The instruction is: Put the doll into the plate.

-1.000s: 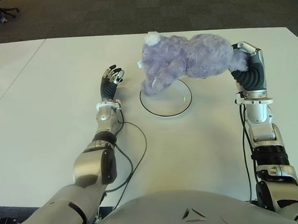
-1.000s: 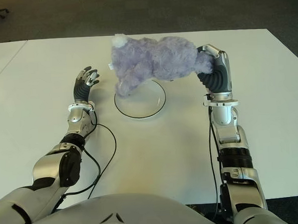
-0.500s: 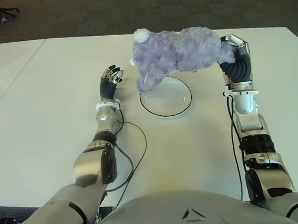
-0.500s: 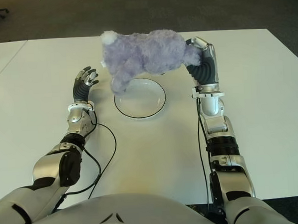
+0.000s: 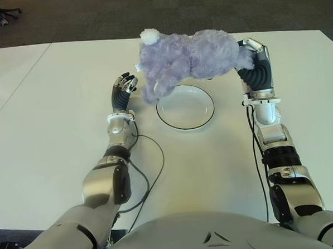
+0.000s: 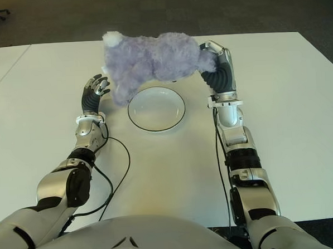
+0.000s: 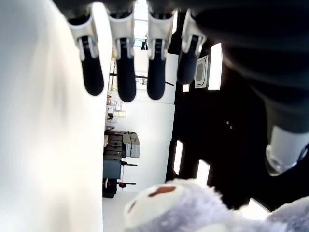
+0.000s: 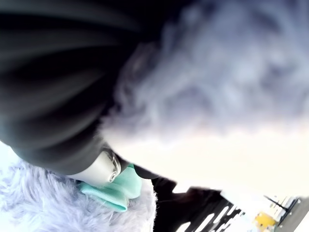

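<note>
A fluffy purple doll [image 5: 185, 59] hangs in the air above the far left rim of the white plate [image 5: 204, 114], its rear and white tail toward the left. My right hand [image 5: 251, 52] is shut on the doll's head end, just right of the plate's far edge. The plate has a dark rim and sits on the table's middle; nothing lies in it. My left hand [image 5: 123, 89] shows left of the plate with its fingers extended; in the left wrist view its fingers [image 7: 126, 72] are straight, and the doll's foot [image 7: 159, 205] shows beyond them.
The white table [image 5: 54, 119] spreads wide to both sides. A black cable [image 5: 152, 170] loops on it beside my left forearm. Dark carpet [image 5: 149, 14] lies beyond the far edge, and a table seam runs at the far left.
My right hand has carried the doll to the left, from over the plate's right half toward its far left rim. The left hand has stayed put.
</note>
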